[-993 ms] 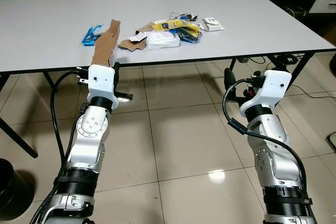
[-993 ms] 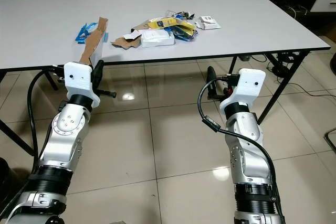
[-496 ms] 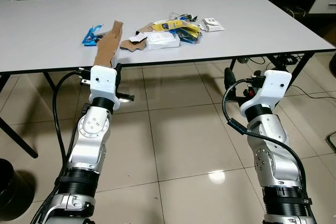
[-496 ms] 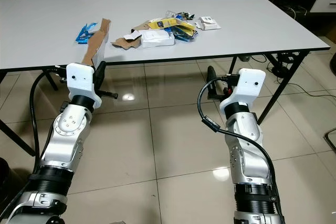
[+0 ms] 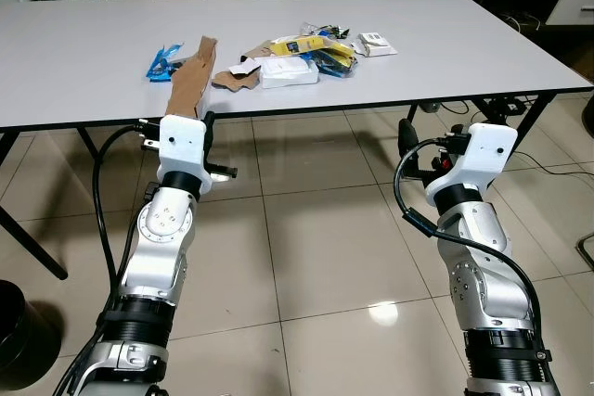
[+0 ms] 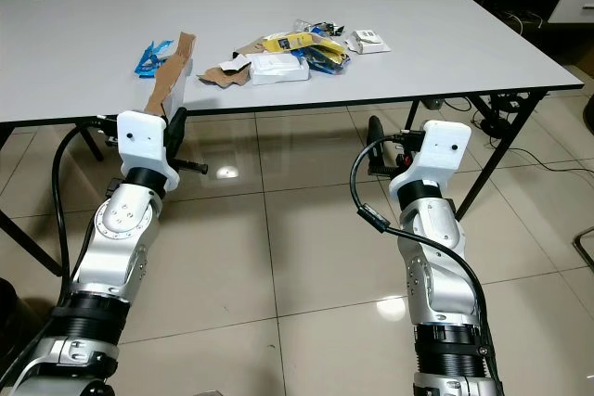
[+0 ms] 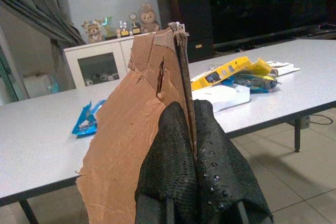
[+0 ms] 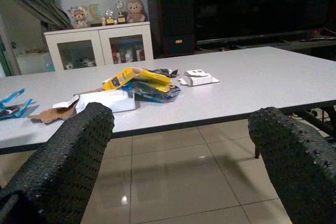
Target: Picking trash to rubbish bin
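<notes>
Your left gripper [image 7: 193,145] was clamped on a torn piece of brown cardboard [image 7: 137,124], its two knobbly black fingers [image 7: 170,156] pressed together with the thin corrugated edge pinched between them. You held the strip upright in front of the near edge of the table [image 5: 83,71], its ragged top rising over the matte white tabletop. The cardboard looked rough and fibrous, with an uneven, ripped outline and a small split near its upper part.

Your right gripper [image 8: 181,145] was above table height, in front of the table's near edge, its textured rubbery fingers [image 8: 68,156] spread wide apart with nothing between them.

On the table lay the rest of the trash: a crumpled blue wrapper [image 5: 161,61] near the cardboard's tip, a flat scrap of brown card [image 5: 234,79], a white rectangular packet [image 5: 286,70], a glossy yellow wrapper [image 5: 311,44] on top of the heap, and a small white box [image 5: 375,41] a little apart from it. The floor [image 5: 316,238] was shiny beige tile. A round black bin [image 5: 23,336] stood on the floor at your left.
</notes>
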Robot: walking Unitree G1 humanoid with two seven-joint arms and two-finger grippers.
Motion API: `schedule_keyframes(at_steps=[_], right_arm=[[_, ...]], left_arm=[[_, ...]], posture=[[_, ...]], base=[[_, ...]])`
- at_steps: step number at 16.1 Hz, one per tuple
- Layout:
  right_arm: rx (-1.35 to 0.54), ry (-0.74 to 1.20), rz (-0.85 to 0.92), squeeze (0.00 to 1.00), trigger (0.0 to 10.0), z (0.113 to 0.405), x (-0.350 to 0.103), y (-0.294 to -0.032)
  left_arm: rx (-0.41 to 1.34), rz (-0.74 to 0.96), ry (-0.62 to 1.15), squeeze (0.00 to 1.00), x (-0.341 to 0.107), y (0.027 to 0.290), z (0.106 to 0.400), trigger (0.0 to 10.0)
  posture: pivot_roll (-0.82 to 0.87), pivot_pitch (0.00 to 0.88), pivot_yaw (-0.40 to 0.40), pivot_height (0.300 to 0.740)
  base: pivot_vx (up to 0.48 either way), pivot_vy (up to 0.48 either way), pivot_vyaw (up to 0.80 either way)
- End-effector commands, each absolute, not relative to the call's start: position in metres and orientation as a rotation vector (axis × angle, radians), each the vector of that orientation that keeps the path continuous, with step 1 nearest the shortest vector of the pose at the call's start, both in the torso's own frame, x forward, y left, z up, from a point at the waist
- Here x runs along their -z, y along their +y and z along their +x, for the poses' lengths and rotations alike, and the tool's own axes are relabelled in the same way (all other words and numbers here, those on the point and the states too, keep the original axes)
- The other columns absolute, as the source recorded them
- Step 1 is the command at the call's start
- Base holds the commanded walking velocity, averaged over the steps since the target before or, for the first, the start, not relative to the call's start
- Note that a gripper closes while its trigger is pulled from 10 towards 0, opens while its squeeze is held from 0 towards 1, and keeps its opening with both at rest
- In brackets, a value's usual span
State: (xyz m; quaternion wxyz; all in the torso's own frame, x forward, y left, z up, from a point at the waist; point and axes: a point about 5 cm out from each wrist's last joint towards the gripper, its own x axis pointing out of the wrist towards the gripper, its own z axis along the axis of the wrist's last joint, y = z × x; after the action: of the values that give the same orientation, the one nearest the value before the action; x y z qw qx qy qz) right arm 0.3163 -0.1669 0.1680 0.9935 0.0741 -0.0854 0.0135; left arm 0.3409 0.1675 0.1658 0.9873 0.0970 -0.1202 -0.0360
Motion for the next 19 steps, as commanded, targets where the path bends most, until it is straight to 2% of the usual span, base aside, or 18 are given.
schedule_keyframes(at_steps=[1,19], right_arm=[[-0.016,-0.170,0.145,0.00,10.0,0.3170,-0.1667,-0.1692],[-0.018,-0.174,0.140,0.00,10.0,0.3209,-0.1709,-0.1693]], left_arm=[[0.079,0.197,-0.255,0.00,-0.1701,0.1663,0.3433,10.0],[0.051,0.192,-0.271,0.00,-0.1776,0.1703,0.3453,10.0]], posture=[[-0.03,0.000,-0.001,0.740],[-0.02,0.045,-0.010,0.740]], base=[[0.000,0.000,0.00],[0.000,0.000,0.00]])
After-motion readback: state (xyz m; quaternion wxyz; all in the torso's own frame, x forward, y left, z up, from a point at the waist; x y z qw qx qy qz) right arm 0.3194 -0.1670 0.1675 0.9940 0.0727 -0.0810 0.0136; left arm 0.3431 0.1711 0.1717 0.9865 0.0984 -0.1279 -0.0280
